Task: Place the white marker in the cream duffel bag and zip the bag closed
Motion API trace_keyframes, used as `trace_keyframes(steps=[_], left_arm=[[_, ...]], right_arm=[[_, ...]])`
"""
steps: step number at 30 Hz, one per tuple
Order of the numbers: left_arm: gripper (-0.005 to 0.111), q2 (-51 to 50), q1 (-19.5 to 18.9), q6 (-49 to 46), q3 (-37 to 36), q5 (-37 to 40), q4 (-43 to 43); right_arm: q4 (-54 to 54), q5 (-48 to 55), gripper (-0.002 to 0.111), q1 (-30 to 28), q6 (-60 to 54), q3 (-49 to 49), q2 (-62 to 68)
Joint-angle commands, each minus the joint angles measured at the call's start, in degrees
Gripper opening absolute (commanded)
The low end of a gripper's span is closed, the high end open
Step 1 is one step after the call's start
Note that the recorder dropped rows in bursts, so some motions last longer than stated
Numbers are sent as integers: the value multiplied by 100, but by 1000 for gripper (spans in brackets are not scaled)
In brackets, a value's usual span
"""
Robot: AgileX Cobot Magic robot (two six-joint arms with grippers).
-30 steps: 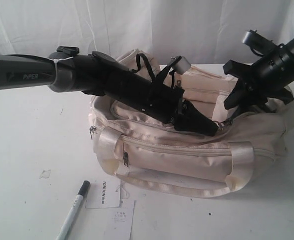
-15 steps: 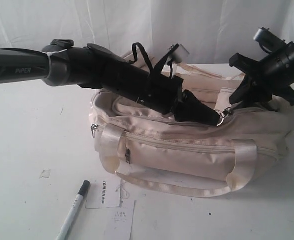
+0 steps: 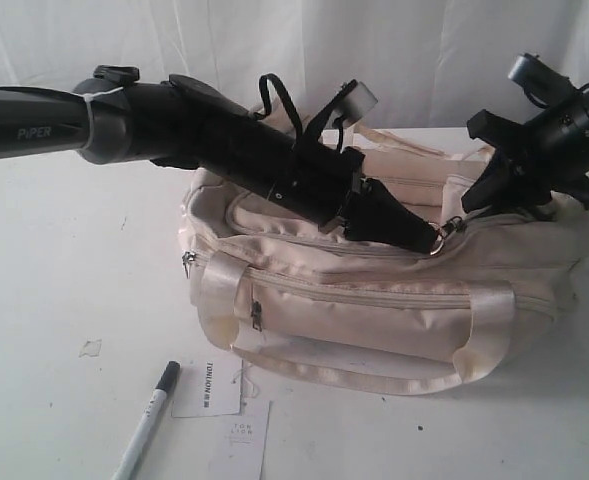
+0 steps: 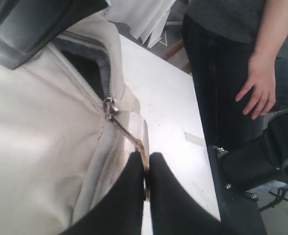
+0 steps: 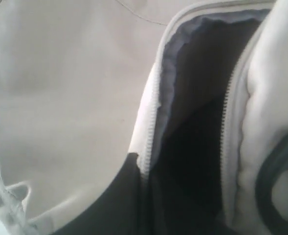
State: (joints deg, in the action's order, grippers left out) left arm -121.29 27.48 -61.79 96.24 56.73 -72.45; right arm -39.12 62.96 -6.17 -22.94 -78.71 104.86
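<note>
Marker placement worries us first: the white marker (image 3: 146, 420) lies on the table (image 3: 54, 280) in front of the cream duffel bag (image 3: 374, 320), beside its paper tags (image 3: 206, 388), outside the bag and untouched. Further right, our left gripper (image 4: 146, 164) is pinched tight on the zip pull (image 4: 129, 134) of the top zipper. If we drag it towards closing now, we seal the bag without the marker, and a jerk could slip the thin pull from the fingers. At the far right, our right gripper (image 5: 143, 186) is clamped on the fabric edge of the opening. Losing that hold would let the soft bag bunch and jam the zipper.
</note>
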Motion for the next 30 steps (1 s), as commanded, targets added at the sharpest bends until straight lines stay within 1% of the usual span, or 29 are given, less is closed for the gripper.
trace_keyframes(steps=[1, 3, 9, 12, 15, 16, 18, 19, 20, 25, 30], left_arm=[[0, 192, 179, 797, -33, 1323, 1279], [0, 192, 194, 931, -33, 1323, 1655], [0, 197, 182, 906, -42, 1323, 1584], [0, 272, 168, 894, -42, 1323, 1787], [0, 454, 74, 945, -42, 1315, 2114], [0, 525, 3, 978, -42, 1158, 2200], [0, 712, -201, 1182, -42, 759, 2303], [0, 803, -305, 1235, -42, 669, 2351], [0, 884, -489, 1283, -42, 646, 2392], [0, 1080, -1186, 1409, -42, 1036, 2738], [0, 1264, -1950, 1553, -42, 893, 2890]], right_arm=[[599, -1692, 0, -188, 33, -51, 22], [613, -1898, 0, -188, 42, -51, 22], [714, -1974, 0, -188, 20, -61, 22], [833, -1974, 0, -188, 20, -61, 22], [874, -1974, 0, -188, 20, -61, 22], [888, -1974, 0, -188, 20, -61, 22], [955, -1950, 0, -188, 20, -61, 22], [968, -1951, 0, -188, 20, -61, 22], [981, -1951, 0, -188, 20, -61, 22], [980, -1916, 0, -188, 20, -61, 22], [1081, -1879, 0, -188, 20, -61, 22]])
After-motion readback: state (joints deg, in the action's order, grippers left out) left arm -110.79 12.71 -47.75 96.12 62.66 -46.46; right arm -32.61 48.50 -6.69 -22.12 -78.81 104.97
